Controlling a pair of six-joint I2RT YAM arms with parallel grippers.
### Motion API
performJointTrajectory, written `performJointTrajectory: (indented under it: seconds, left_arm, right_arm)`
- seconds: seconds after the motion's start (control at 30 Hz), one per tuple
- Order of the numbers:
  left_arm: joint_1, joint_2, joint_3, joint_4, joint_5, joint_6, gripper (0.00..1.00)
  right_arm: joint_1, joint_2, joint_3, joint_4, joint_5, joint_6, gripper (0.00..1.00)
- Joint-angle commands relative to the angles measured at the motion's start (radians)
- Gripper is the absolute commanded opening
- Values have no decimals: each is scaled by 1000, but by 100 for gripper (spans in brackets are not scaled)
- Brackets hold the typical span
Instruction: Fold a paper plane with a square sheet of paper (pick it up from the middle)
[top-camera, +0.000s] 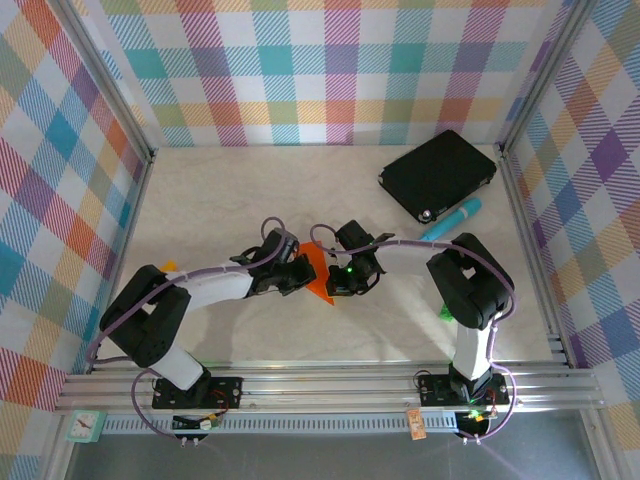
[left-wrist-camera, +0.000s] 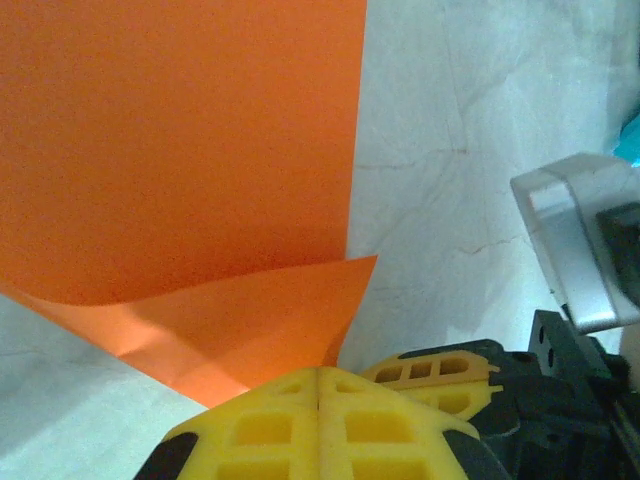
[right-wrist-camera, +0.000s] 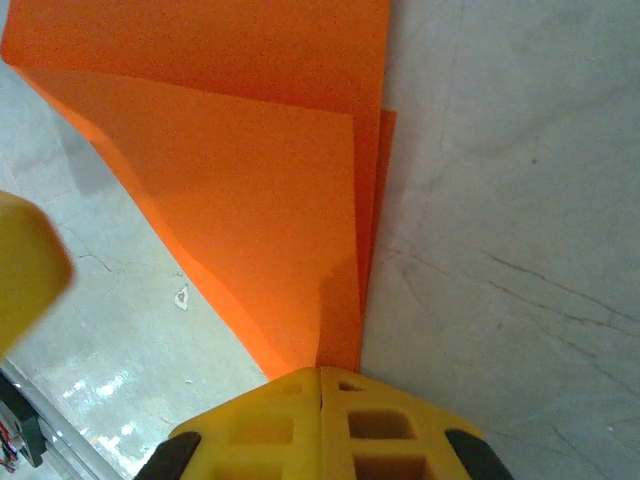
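The orange square sheet of paper (top-camera: 318, 275) is folded into layers and has a pointed, triangular outline in the top view. It lies at the table's middle, held only by my right gripper. My left gripper (top-camera: 300, 276) is shut on nothing, beside one folded edge of the paper (left-wrist-camera: 180, 150), yellow fingertips (left-wrist-camera: 300, 400) pressed flat together. My right gripper (top-camera: 340, 280) is shut on the narrow end of the layered paper (right-wrist-camera: 250, 170), where several edges meet at its fingertips (right-wrist-camera: 350, 400). The two grippers almost touch. The right gripper's yellow fingers (left-wrist-camera: 440, 375) sit just beside the left one's.
A black rectangular pad (top-camera: 437, 172) lies at the back right with a teal cylinder (top-camera: 452, 218) in front of it. A small green block (top-camera: 446, 312) sits by the right arm. A small orange bit (top-camera: 168, 266) shows beside the left arm. Plaid walls enclose three sides.
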Motion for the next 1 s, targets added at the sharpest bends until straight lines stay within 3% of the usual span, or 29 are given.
performJointTrajectory:
  seconds: [0.0,0.3,0.73,0.97]
  left_arm:
    - [-18,38,-26,73,23,-16,0]
    - [-23,115,-37,153,54,-33,0]
    - [-16,113,-59,56,-95,-27,0]
    - [34,77,-102,143,-66,-10,2]
  right_arm:
    - [6,56,-16,-64,52,19,0]
    - [6,67,-23,-97,62,19,0]
    - [5,114,-27,-195,166,25,0]
    - [-2,123,-63,-210,221,39,0]
